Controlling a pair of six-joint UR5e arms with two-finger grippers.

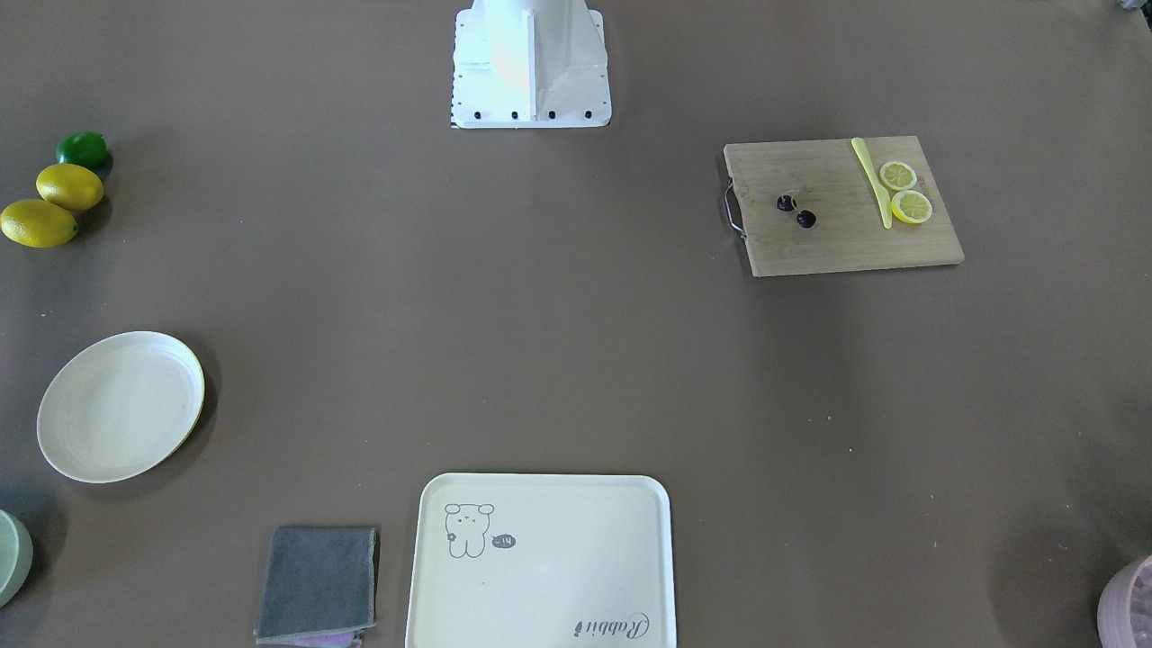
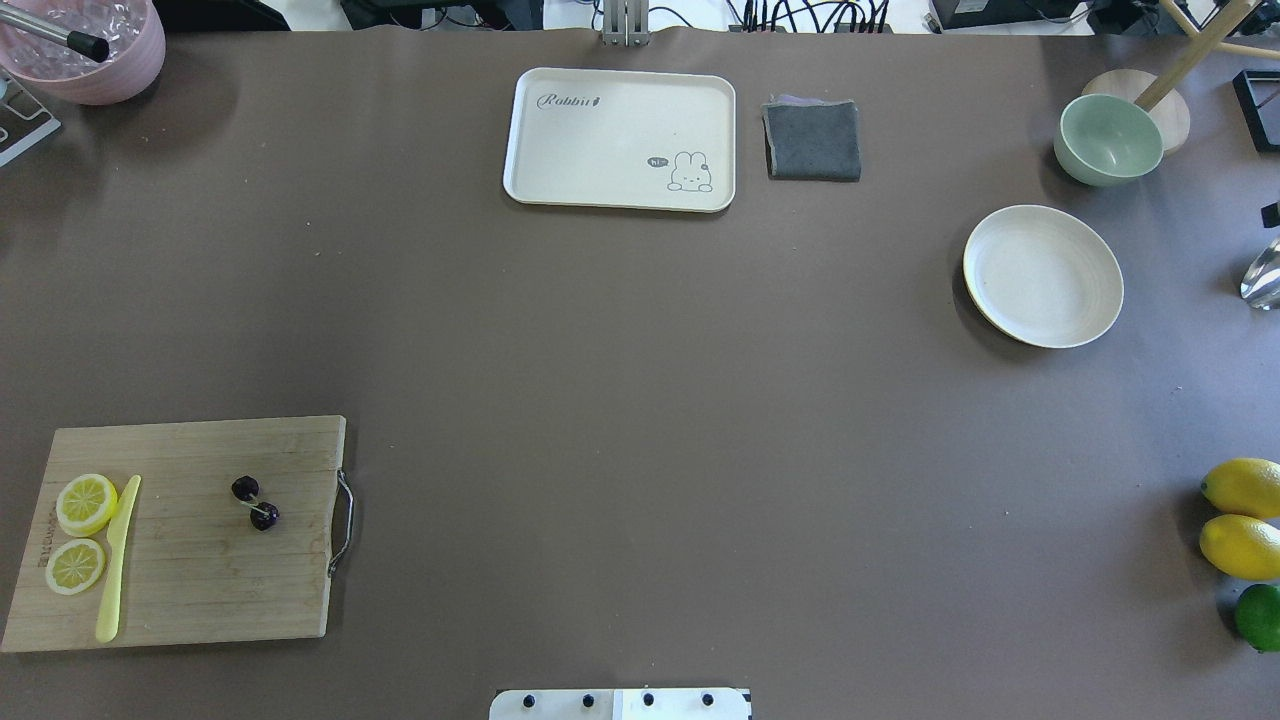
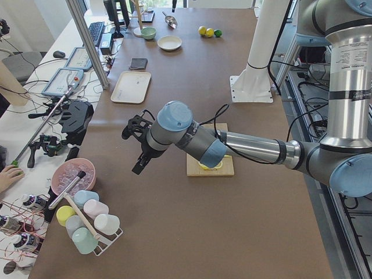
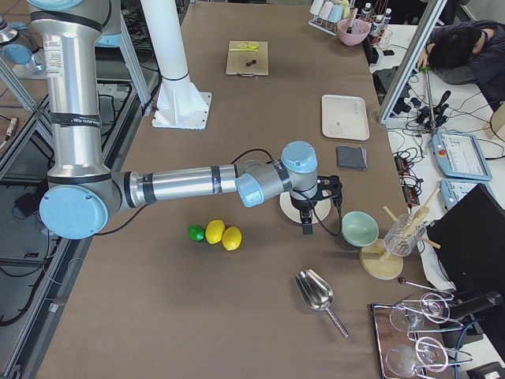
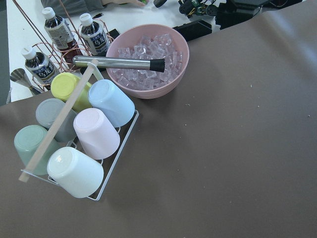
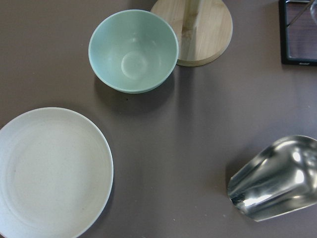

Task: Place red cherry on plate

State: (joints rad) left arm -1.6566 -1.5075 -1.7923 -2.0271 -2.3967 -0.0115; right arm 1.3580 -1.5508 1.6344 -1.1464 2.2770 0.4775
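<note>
The red cherry (image 2: 255, 503), two tiny dark fruits on one stem, lies on a wooden cutting board (image 2: 190, 590); it also shows as the cherry (image 1: 796, 211) in the front view. The cream plate (image 2: 1043, 275) sits empty far across the table, and shows as the plate (image 6: 49, 168) in the right wrist view. My left gripper (image 3: 141, 164) hangs over bare table beside the board. My right gripper (image 4: 307, 223) hovers near the plate's edge. Both grippers show only in the side views, and they are open.
Two lemon slices (image 2: 82, 530) and a yellow knife (image 2: 117, 560) share the board. A cream tray (image 2: 600, 140), grey cloth (image 2: 812, 140), green bowl (image 2: 1107, 138), lemons and a lime (image 2: 1255, 610), a metal scoop (image 6: 275, 183), a pink ice bowl (image 5: 147, 59) and a cup rack (image 5: 74, 144) ring the table.
</note>
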